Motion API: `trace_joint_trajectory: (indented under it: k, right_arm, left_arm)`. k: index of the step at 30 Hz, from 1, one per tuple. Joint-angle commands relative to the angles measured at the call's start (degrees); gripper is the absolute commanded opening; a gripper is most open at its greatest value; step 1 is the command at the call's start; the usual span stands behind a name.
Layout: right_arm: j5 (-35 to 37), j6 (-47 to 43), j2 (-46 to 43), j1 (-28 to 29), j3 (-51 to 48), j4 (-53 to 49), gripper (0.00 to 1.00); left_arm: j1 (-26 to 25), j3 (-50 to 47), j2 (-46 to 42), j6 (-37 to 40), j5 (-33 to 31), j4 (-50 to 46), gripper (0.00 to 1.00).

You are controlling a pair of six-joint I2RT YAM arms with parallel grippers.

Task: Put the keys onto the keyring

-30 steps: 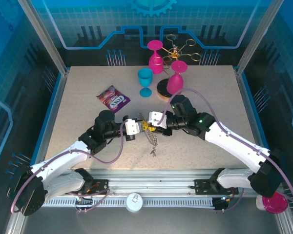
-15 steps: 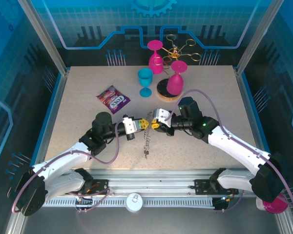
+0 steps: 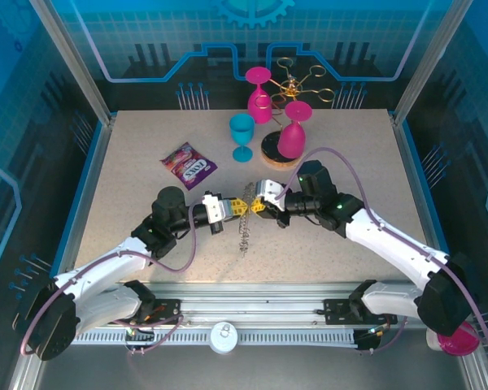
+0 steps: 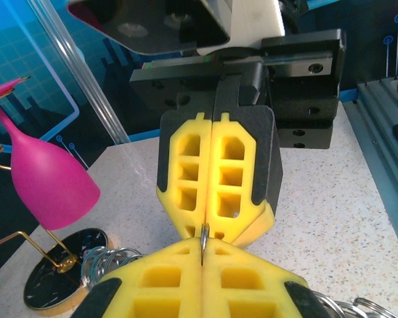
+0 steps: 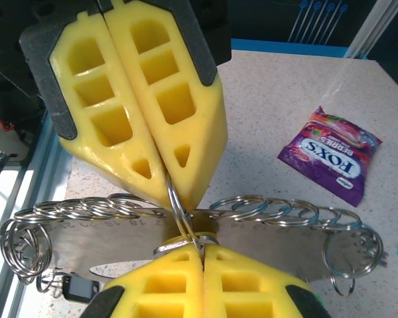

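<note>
Since a second ago both arms have shifted a little and the right pincer point(image 3: 256, 207) has narrowed until its pads meet. It now faces the left pincer point(image 3: 236, 208) tip to tip above the speckled surface point(image 3: 130, 162). Each pincer's yellow pads are pressed together on the thin metal wire keyring point(image 5: 175, 202), which runs between the two tips. Under the tips hangs a flat grey metal strip point(image 5: 119, 237) fringed with small split rings. A purple candy packet point(image 3: 189, 165) lies well apart, beyond the left pincer.
</note>
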Motion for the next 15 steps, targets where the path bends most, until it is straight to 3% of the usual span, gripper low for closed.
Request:
trace_joint_trajectory:
  k: [1,7,12,15]
  right_arm:
    - [-3.90,0.76,2.15,-0.52,2.55,-1.29,0.03]
    - [-4.67,0.00,3.30,-0.54,4.31,-4.19,0.12]
    - [-2.80,0.97,1.39,-0.76,3.58,-3.06,0.33]
    - [-3.02,1.84,-0.84,-1.58,1.94,-0.63,0.36]
  left_arm:
    - [0.29,-0.31,-0.53,-2.47,4.13,6.62,0.00]
    - [0.62,-0.57,0.04,-3.76,4.50,8.38,0.00]
    - [0.94,-0.79,0.57,-4.96,4.72,9.95,0.00]
    - [1.02,-0.87,0.74,-4.96,4.55,9.87,0.00]
